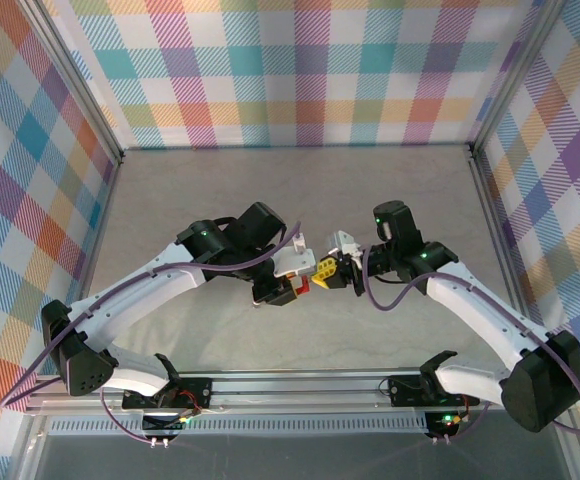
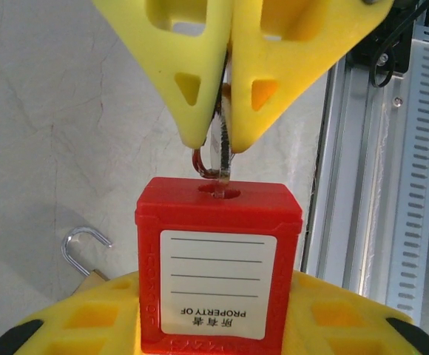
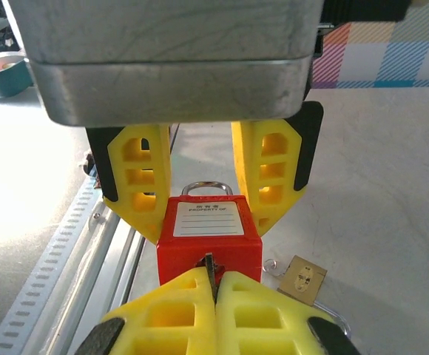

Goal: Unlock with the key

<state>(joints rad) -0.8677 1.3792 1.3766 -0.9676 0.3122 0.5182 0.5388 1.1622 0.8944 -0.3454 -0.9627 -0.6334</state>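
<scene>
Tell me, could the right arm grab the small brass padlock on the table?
Probably not yet: the right claw is shut on the metal key, which sits in the red plastic padlock. The brass padlock lies uncovered.

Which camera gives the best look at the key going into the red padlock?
Left wrist: the key shows clearly, pinched in the right gripper, its tip meeting the top of the red padlock. Right wrist catches its thin edge between that gripper's fingers. Top external is too distant to make it out.
</scene>
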